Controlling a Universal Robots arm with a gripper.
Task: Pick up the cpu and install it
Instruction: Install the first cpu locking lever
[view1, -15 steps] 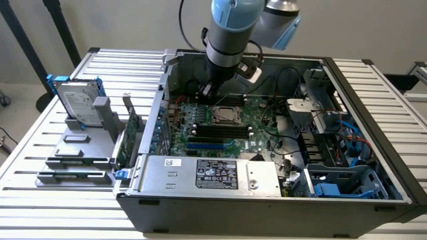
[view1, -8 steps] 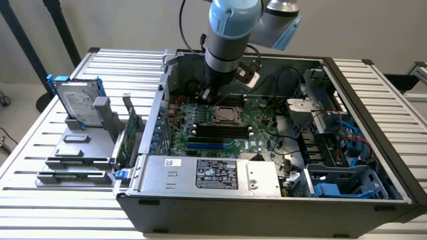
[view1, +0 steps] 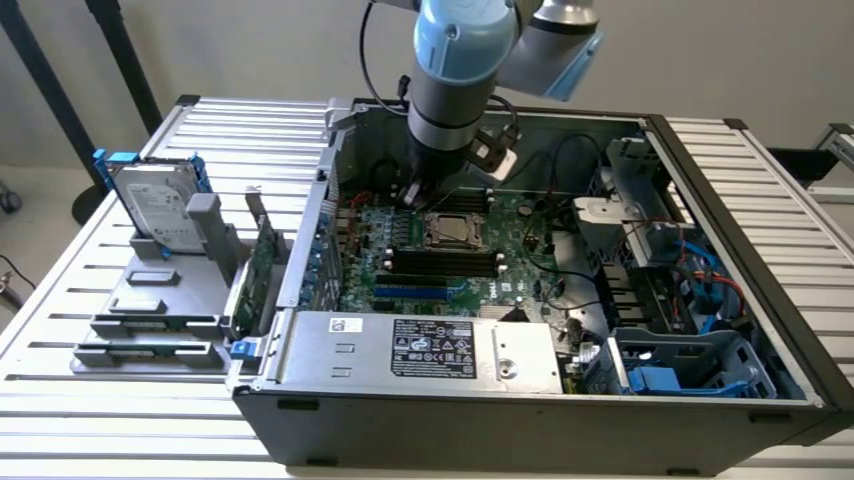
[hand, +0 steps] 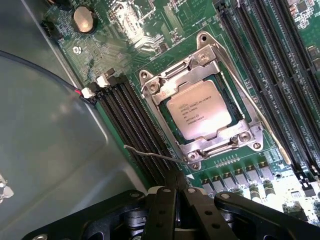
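Observation:
The cpu (hand: 199, 110), a small square chip with a shiny silver top, lies flat in its socket on the green motherboard, and a metal retention frame (hand: 235, 142) is closed around its edges. In the exterior view the cpu (view1: 451, 230) sits mid-board inside the open computer case. My gripper (hand: 176, 176) is shut with nothing between its fingers. It hovers just beside the socket's corner, over a thin wire lever (hand: 150, 154). From outside, the gripper (view1: 422, 198) hangs just behind the socket, on its exterior-view left side.
Black memory slots (hand: 132, 125) run on both sides of the socket. The grey case wall (hand: 50, 130) stands close by. On the exterior view's left, a hard drive with blue brackets (view1: 154, 200) and a green card (view1: 260, 265) stand on a grey rack. The power supply (view1: 427, 345) is at the front.

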